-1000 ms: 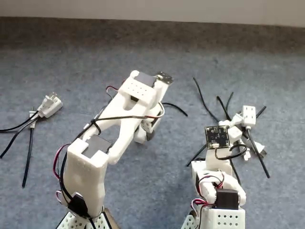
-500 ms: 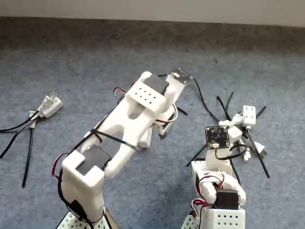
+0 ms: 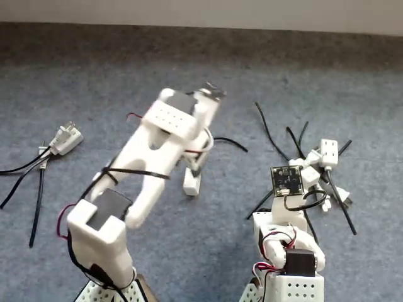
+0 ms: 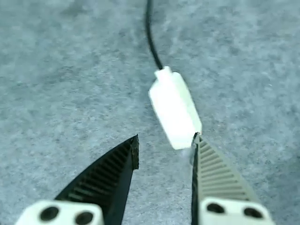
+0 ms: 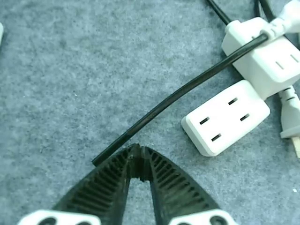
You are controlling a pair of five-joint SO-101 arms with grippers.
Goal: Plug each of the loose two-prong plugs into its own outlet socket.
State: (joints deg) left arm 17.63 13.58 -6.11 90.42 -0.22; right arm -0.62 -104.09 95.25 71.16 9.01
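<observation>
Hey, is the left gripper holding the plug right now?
No. The left gripper is open, and an outlet socket lies on the carpet just past its fingertips.

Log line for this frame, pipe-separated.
left gripper: open, at white outlet socket | right gripper: shut, empty, beside black cord, near outlet socket

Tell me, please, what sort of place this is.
Probably a robotics test bench: two white arms mounted side by side, a grey carpet-like table cover, and a loose two-prong plug and outlet sockets laid out as practice pieces.
</observation>
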